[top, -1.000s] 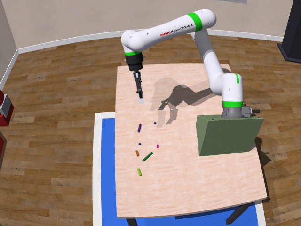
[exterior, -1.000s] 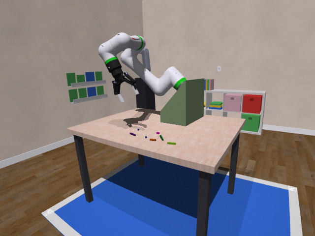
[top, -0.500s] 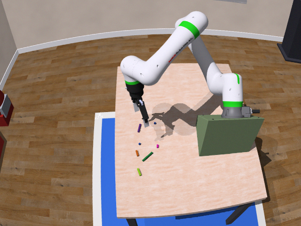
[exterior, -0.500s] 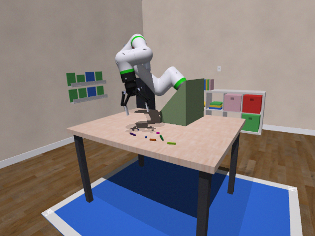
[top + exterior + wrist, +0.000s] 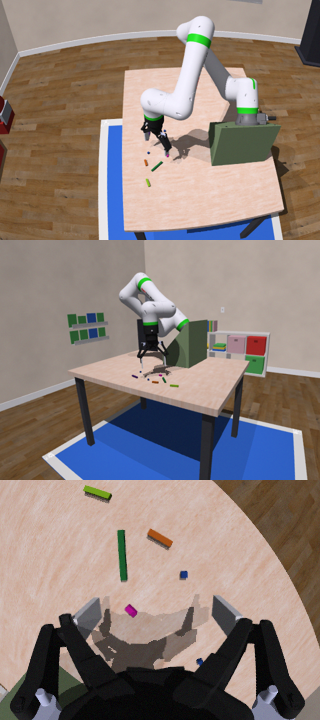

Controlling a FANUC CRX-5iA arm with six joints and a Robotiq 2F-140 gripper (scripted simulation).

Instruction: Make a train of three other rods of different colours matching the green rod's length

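My gripper point(image 5: 156, 145) is open and empty, hovering above the table over the rods; it also shows in the exterior view point(image 5: 153, 364) and the wrist view point(image 5: 156, 612). The green rod point(image 5: 157, 166) lies flat just in front of it. Near it lie an orange rod point(image 5: 146, 162), a lime rod point(image 5: 148, 182), a magenta rod point(image 5: 167, 155) under one fingertip, and a blue cube point(image 5: 148, 152). A second blue cube point(image 5: 140, 371) and a purple rod point(image 5: 134, 376) lie further back, partly hidden by the gripper in the top view. The wrist view shows the green rod point(image 5: 122, 555), orange rod point(image 5: 160, 539), lime rod point(image 5: 98, 492), magenta rod point(image 5: 131, 611) and blue cube point(image 5: 183, 575).
A green block point(image 5: 241, 143) carries the arm's base at the table's right side. The table's left edge point(image 5: 123, 155) runs close to the rods. A shelf with coloured boxes point(image 5: 239, 348) stands beyond the table.
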